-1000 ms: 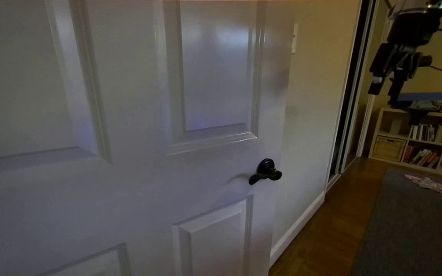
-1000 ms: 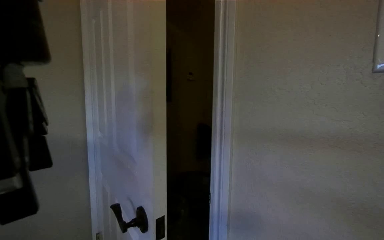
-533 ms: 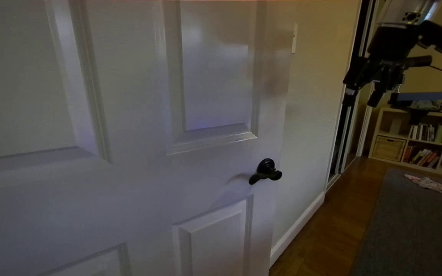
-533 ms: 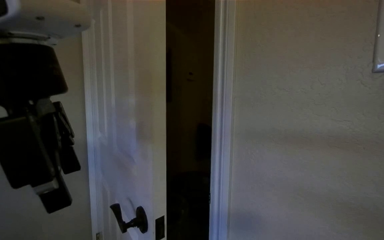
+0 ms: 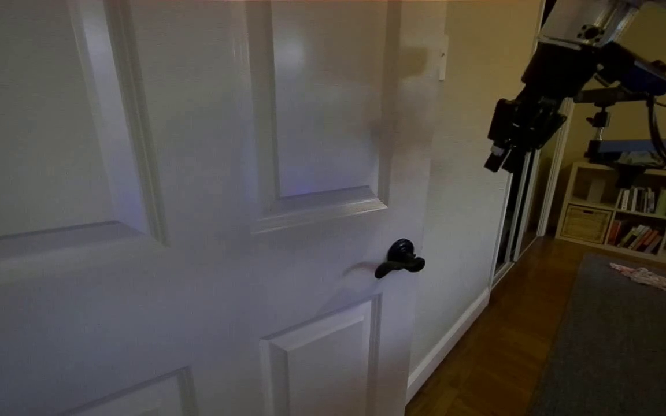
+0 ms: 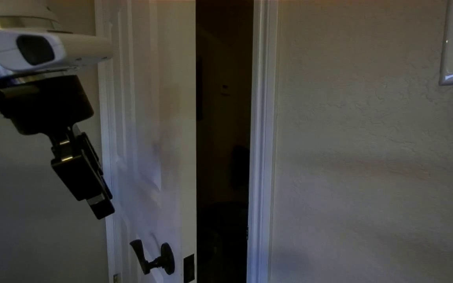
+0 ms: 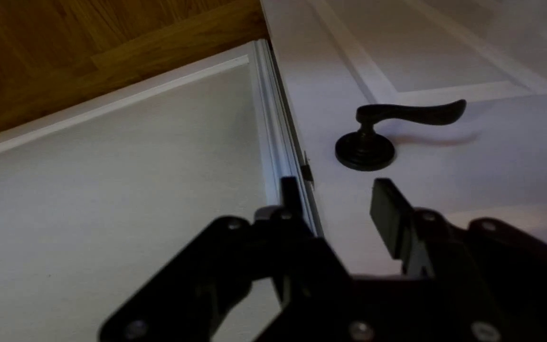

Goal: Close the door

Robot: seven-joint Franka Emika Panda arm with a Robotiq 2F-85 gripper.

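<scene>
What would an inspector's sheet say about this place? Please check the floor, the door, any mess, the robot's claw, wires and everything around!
Surface: brown wood floor, with a dark grey rug lying on it.
Job's things: white door stands open, apart from the frame at its latch side; black handle not gripped.
Clutter: one crumpled cloth on the rug.
Claw: open, holding nothing.
Cables: a black cable hangs near the arm.
Surroundings: pale wall and a low shelf holding books.

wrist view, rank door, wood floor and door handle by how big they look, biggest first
1. Door, running out of frame
2. Wood floor, a wedge at the upper left
3. Door handle, clearly smallest
</scene>
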